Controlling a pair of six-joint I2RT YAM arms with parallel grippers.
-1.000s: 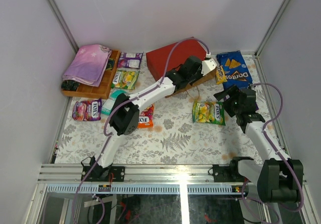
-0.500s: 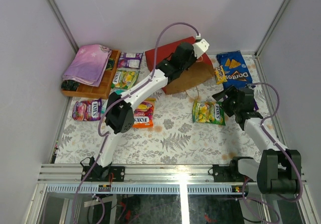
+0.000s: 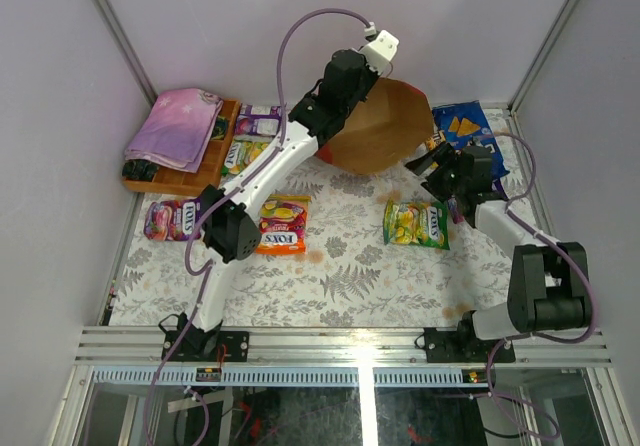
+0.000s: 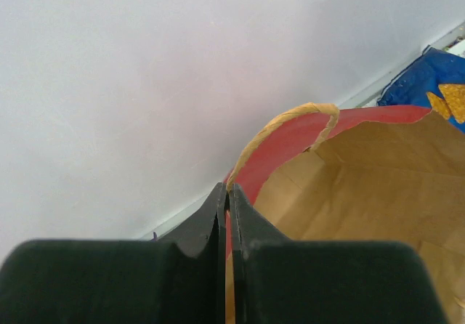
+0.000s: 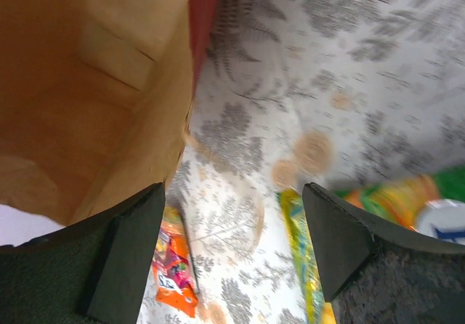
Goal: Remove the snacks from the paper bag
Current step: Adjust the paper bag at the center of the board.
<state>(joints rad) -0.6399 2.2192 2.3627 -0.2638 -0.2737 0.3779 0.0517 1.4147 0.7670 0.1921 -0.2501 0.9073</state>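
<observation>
L pincer [image 4: 227, 197] clamped fully shut on the yellowish cord handle of the paper bag [image 3: 375, 131], right by the red rim. In the top view the bag sits upper centre, tipped so its brown kraft inside faces the cam; can't tell if anything is inside. R pincer [image 5: 232, 193] spread wide w/ nothing between the fingers, sitting just beside the bag's lower-right edge; bag wall fills the upper left of the R wrist view. Snacks out on the fern-print tablecloth [image 3: 350, 266]: blue Doritos bag [image 3: 470, 131] upper right, partly behind the R arm; yellow-green candy packet [image 3: 415, 223] centre-right; orange Fox's packet [image 3: 282, 224] centre-left, near the L arm's elbow; purple Fox's packet [image 3: 172, 218] at left; another yellow-green packet [image 3: 248, 154] and a purple-white pack [image 3: 260, 119] upper left, beside the wooden tray [image 3: 205, 176] w/ the pink-purple folded cloth [image 3: 178, 124] on it.
</observation>
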